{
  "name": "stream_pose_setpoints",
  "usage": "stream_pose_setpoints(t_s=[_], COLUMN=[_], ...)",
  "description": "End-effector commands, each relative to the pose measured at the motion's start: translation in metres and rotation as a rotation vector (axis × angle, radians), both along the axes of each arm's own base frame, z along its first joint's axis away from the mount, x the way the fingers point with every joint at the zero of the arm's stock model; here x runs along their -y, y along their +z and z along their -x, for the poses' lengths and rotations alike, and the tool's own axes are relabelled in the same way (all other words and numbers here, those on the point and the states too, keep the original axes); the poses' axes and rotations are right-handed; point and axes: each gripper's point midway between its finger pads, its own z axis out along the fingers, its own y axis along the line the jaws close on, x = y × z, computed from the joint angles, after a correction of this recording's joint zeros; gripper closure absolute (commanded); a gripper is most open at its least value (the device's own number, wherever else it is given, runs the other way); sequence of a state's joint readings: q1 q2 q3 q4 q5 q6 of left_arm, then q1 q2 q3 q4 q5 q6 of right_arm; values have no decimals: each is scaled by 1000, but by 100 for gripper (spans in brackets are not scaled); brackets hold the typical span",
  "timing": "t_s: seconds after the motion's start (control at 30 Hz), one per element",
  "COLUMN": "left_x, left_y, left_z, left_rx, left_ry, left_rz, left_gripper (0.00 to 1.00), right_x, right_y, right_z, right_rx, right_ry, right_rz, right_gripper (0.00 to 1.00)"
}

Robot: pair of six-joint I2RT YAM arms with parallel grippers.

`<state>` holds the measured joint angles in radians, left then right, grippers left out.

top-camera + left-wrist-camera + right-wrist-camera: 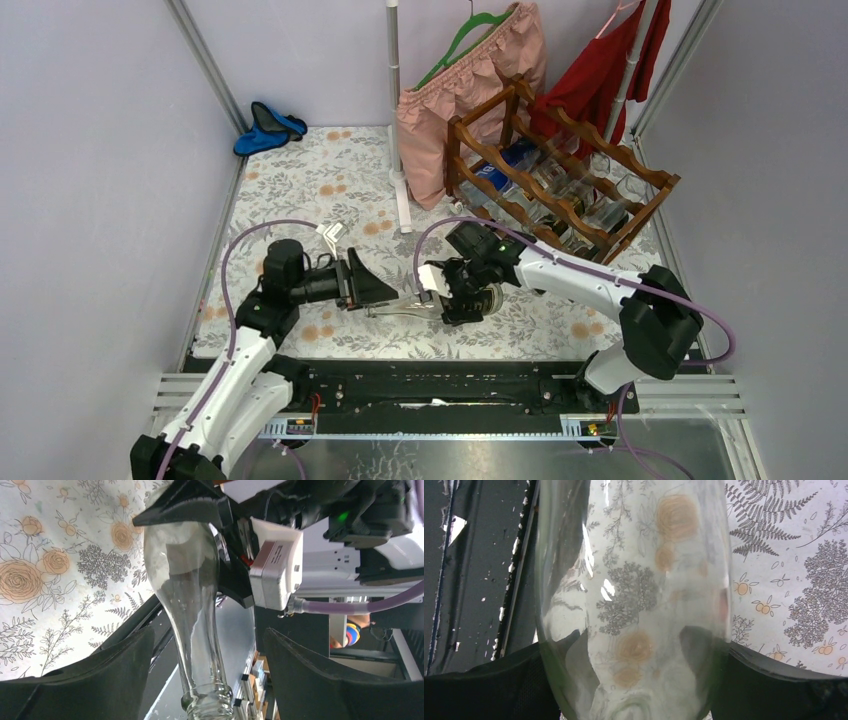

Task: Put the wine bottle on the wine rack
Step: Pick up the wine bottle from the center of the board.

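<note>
Clear glass wine bottle (187,580) pinched at body by right claw (631,645); left claw (207,635) spread around neck.

wine bottle (187,605): clear glass, empty, horizontal near the table's front middle; its body is clamped in my right gripper (468,298), its neck points left.
wine rack (560,180): reddish-brown wood, scalloped rails in tiers; upright at far right, well apart from the bottle.
</note>
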<state>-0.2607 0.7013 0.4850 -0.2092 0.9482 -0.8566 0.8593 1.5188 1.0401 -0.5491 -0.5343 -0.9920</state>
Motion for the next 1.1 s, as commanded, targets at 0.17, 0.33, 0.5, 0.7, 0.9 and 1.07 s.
stream_pose_setpoints(t_s=[0.17,0.33,0.5,0.7,0.9,1.07], left_x=[17,19,14,13,22,28], left_y=[-5,-15,-38,-48,-56,-62], left_z=[7,21,41,50,57,59], left_rx=[-20,-92,-176,-221,-235,-241], left_ry=[-42,-123,-173,-186,-216,-238], left_rz=[21,37,14,11,-36,-71], left_gripper=[25,25,24,24,24,25], right_x=[-27,-22,-19,-21,-26,-30], right_y=[31,28,37,35,35,40], right_z=[-14,-12,-15,-17,-21,-23], right_rx=[102,196,299,353,377,385], right_ry=[48,127,175,205,208,210], right_rz=[-46,0,20,64,97,91], right_gripper=[100,100,100,100,100,100])
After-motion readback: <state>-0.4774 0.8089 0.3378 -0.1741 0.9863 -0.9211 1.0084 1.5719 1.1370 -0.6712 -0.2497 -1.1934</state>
